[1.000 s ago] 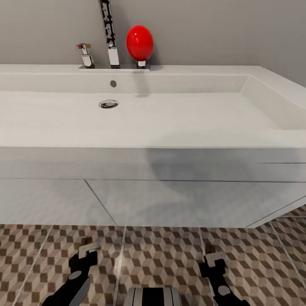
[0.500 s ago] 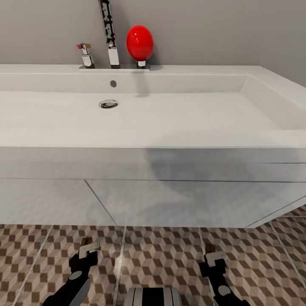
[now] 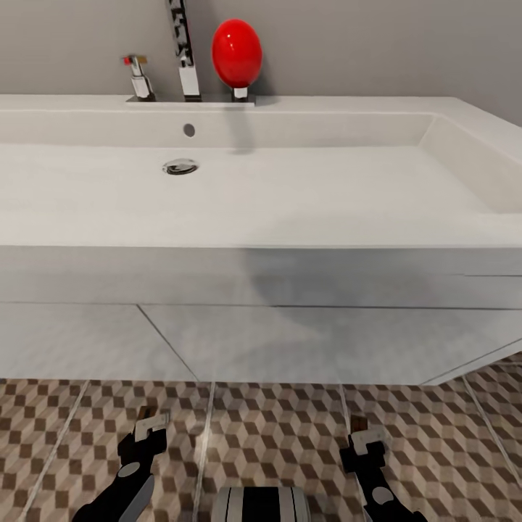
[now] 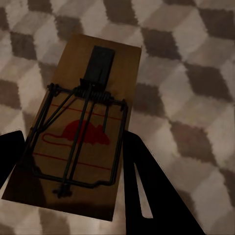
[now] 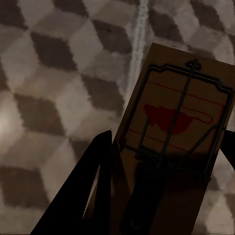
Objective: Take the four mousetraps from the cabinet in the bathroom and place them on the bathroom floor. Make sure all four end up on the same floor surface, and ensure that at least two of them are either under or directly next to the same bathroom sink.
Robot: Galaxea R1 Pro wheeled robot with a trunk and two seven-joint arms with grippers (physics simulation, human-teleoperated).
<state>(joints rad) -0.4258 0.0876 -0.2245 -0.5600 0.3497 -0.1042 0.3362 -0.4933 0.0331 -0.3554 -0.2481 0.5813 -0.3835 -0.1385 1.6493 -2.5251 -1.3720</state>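
A mousetrap (image 4: 81,142) is being gripped by the left tool (image 3: 148,433), and a second mousetrap (image 5: 174,142) by the right tool (image 3: 361,438), both above the bathroom floor (image 3: 275,428) before the white sink (image 3: 261,217). The head view is being shifted slightly, so the sink is appearing nearer; releasing beside it is probably being prepared.
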